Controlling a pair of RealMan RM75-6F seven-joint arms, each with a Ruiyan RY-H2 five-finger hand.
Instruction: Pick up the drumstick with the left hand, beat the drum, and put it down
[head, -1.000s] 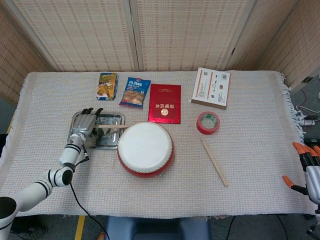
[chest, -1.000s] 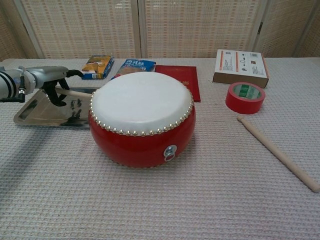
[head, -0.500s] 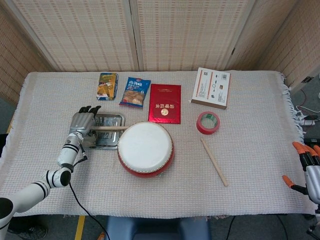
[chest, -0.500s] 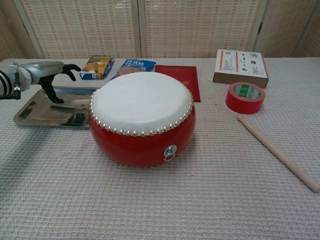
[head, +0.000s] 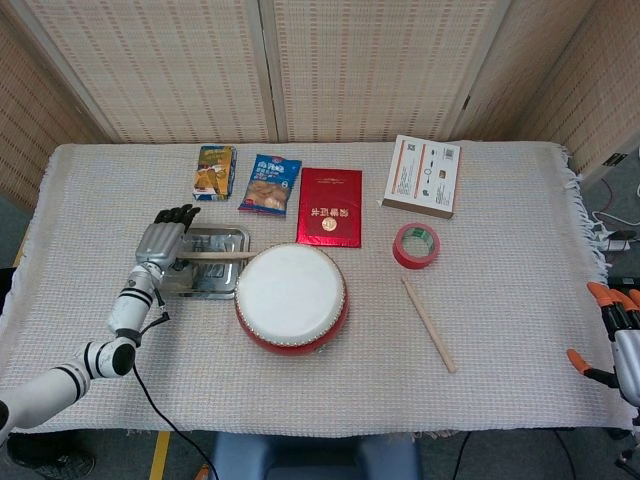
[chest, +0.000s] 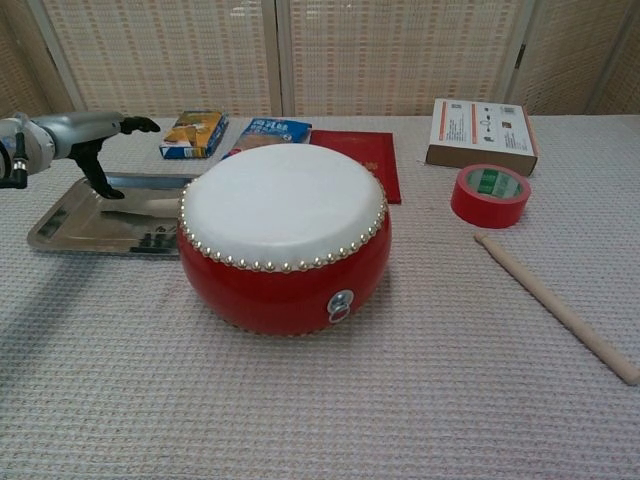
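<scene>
The red drum (head: 292, 296) (chest: 283, 235) with a white skin stands at the table's middle. Left of it is a metal tray (head: 222, 235) (chest: 60, 226), and a wooden drumstick (head: 216, 255) (chest: 148, 207) lies across the tray with one end by the drum. My left hand (head: 161, 241) (chest: 92, 134) hovers over the tray's left end, its fingers spread and holding nothing, apart from the stick. A second drumstick (head: 428, 323) (chest: 556, 306) lies on the cloth to the right of the drum. My right hand (head: 617, 330) sits at the far right edge, empty, with fingers apart.
At the back lie two snack packets (head: 215, 171) (head: 269, 184), a red booklet (head: 331, 206) and a white box (head: 423, 175). A red tape roll (head: 415, 245) (chest: 489, 195) sits right of the drum.
My left hand let go of the drumstick, opened, and drew up. The stick now lies on the tray.
</scene>
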